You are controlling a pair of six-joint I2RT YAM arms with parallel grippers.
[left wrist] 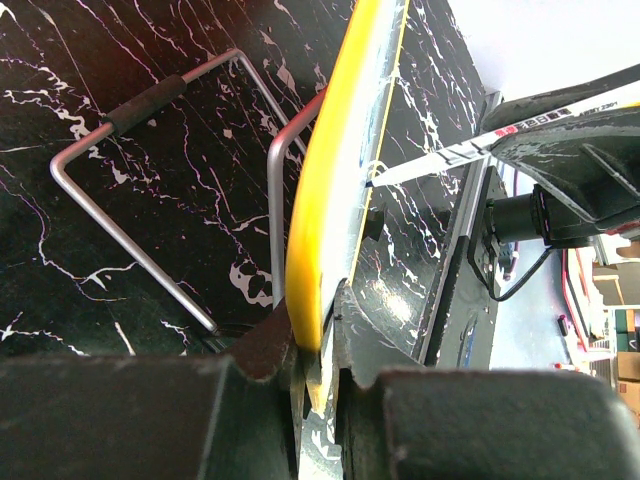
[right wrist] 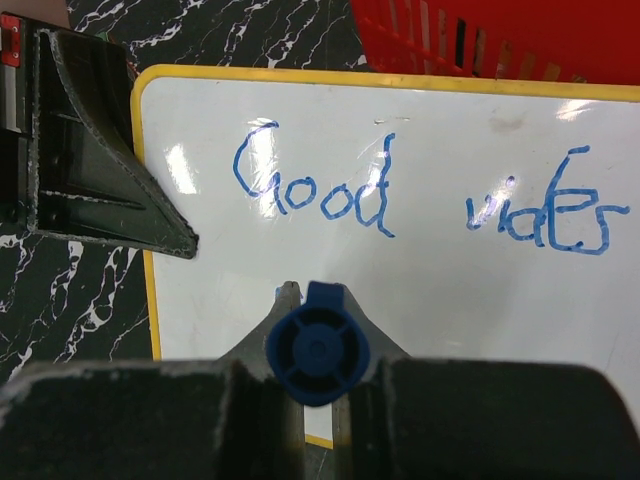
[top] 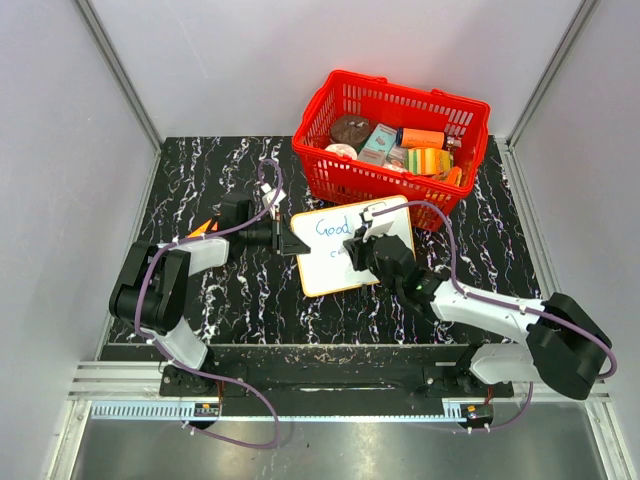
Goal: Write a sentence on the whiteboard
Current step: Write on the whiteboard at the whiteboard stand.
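Observation:
The whiteboard [top: 322, 268] with its yellow rim lies in the middle of the black marble table. Blue lettering, the sentence [right wrist: 320, 188], reads "Good vibes" across the board's upper part. A short blue stroke shows just below that line, beside my right fingertip [right wrist: 288, 296]. My left gripper [top: 286, 241] is shut on the board's left edge, which appears edge-on as a yellow band [left wrist: 322, 200] between its fingers [left wrist: 262, 345]. My right gripper [right wrist: 318, 302] is shut on a blue-capped marker [right wrist: 318, 353]. The marker's white barrel [left wrist: 470, 150] slants down onto the board face.
A red basket [top: 472, 118] with boxes and packets stands right behind the whiteboard. A grey wire handle with a black grip [left wrist: 150, 100] lies beyond the board's rim. Grey walls close in the table on three sides.

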